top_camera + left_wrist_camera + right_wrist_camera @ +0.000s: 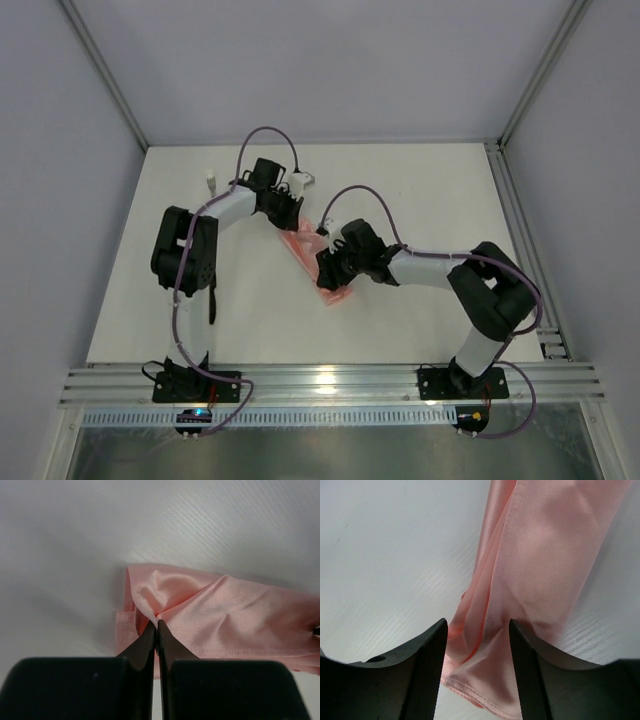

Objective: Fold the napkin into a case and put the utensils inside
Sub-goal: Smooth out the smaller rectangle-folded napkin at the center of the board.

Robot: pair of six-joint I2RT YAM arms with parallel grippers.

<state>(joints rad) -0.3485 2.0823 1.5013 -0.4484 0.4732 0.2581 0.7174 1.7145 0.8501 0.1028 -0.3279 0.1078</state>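
Observation:
The salmon-pink napkin [300,244] lies folded into a narrow strip, running diagonally between my two grippers. My left gripper [288,220] is at its upper end. In the left wrist view this gripper [157,622] is shut, pinching a fold of the napkin [225,615]. My right gripper [326,274] is over the lower end. In the right wrist view it [478,628] stands open, its fingers on either side of the napkin's [540,555] hemmed corner and not squeezing it. A slim black stick [212,304], seemingly one of the utensils, lies beside the left arm.
A small white object [211,181] stands near the table's back left. Another white piece [300,182] shows by the left wrist. Aluminium rails [320,384] run along the near edge, and grey walls enclose the white table [430,190].

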